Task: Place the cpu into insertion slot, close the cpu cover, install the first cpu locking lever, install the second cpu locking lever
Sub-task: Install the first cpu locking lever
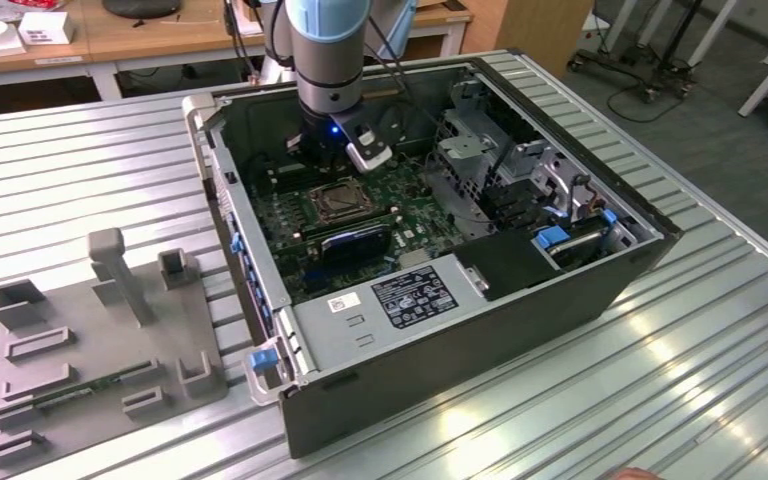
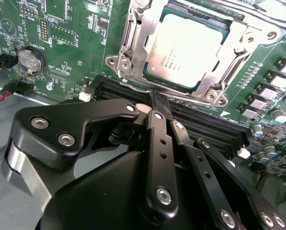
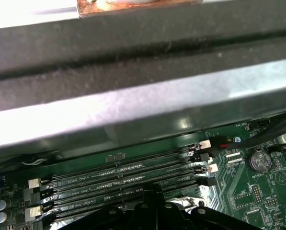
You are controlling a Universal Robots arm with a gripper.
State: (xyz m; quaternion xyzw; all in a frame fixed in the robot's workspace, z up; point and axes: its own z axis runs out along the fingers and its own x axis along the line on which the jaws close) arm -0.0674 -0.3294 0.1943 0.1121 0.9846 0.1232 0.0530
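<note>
the gripper (image 2: 158, 103), fingers pressed together and empty, hovers just beside the insertion slot (image 2: 116, 61). the cpu (image 2: 188, 50) lies seated there under the cpu cover (image 2: 239, 34). likely the locking stage, which needs a precise, firm push on each of the 2 locking levers in turn.

A lab: slatted metal bench (image 1: 91, 150), wooden desks (image 1: 157, 35), wheeled stands (image 1: 614, 80).

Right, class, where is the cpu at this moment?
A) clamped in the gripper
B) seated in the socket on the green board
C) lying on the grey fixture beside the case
B: in the second wrist view the cpu sits inside the insertion slot, ringed by silvery metal.
</note>
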